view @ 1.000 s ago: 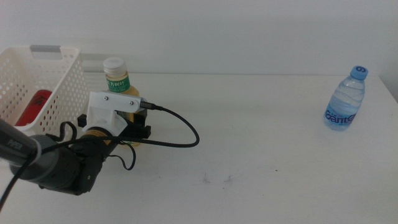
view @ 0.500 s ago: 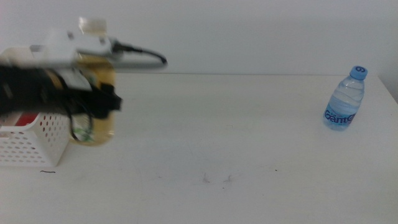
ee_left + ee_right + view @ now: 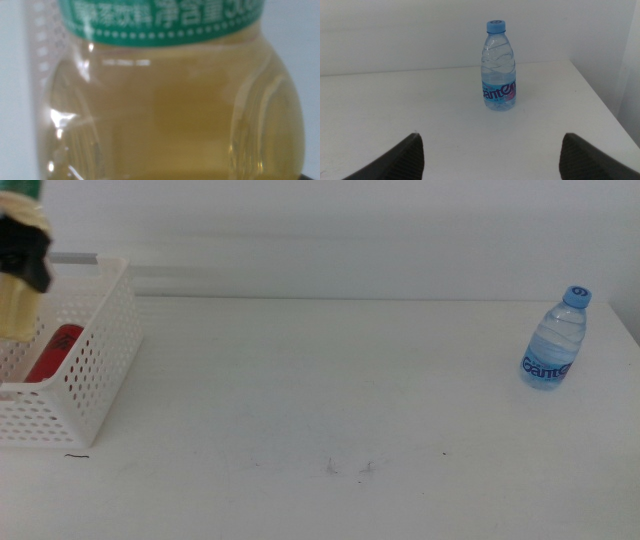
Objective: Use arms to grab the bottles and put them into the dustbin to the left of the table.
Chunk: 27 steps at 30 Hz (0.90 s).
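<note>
One bottle is going into the basket [image 3: 95,370] at the far left: the left gripper [image 3: 25,255], only partly showing at the picture's top left corner, is holding the yellow tea bottle [image 3: 18,305] up over the basket's opening, pinched between its jaws as far as I can judge, since the jaws themselves are barely showing. The left wrist camera is filled by the bottle [image 3: 165,100]. A red can [image 3: 55,352] is already lying inside. The next move calls for letting go so the bottle drops in beside the can. A second ago the tea bottle was standing on the table [image 3: 330,400] just right of the basket; since then it has been lifted and swung left. Far right, the water bottle [image 3: 555,340] is standing untouched, and the right gripper [image 3: 490,160] is waiting near it, jaws spread.
</note>
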{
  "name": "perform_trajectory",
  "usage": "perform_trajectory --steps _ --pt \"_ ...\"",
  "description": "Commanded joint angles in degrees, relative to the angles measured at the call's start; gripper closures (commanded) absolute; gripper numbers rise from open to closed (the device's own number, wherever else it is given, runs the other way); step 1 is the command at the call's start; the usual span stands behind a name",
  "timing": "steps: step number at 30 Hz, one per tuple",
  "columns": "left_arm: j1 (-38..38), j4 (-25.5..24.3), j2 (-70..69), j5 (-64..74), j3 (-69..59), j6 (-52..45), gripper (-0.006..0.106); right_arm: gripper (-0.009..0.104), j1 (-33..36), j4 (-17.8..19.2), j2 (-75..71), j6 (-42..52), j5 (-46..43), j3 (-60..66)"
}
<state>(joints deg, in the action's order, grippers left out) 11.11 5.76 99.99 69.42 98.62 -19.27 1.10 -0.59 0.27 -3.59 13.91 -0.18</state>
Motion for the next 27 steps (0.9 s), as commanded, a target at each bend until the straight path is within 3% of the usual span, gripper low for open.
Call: perform_trajectory --steps 1,9,12,15,22,27 --pt "2.17 -0.20 3.62 0.55 3.90 -0.37 0.102 0.007 -0.53 0.59 -0.27 0.16 -0.62 0.18" --pt "2.61 0.35 11.85 -3.06 4.08 -3.27 0.101 0.007 -0.53 0.59 -0.27 0.16 -0.62 0.18" --pt "2.61 0.35 13.91 -3.06 4.08 -3.27 0.093 0.007 -0.53 0.59 -0.27 0.16 -0.62 0.18" --pt "2.50 0.35 15.20 -4.33 3.97 -3.27 0.075 0.007 -0.53 0.59 -0.27 0.16 -0.62 0.18" --pt "2.48 2.36 13.04 -3.66 3.97 -4.77 0.007 0.007 -0.53 0.59 -0.27 0.16 -0.62 0.18" --pt "1.78 6.59 2.83 -1.69 3.87 -4.91 0.007 0.007 -0.53 0.59 -0.27 0.16 -0.62 0.18"
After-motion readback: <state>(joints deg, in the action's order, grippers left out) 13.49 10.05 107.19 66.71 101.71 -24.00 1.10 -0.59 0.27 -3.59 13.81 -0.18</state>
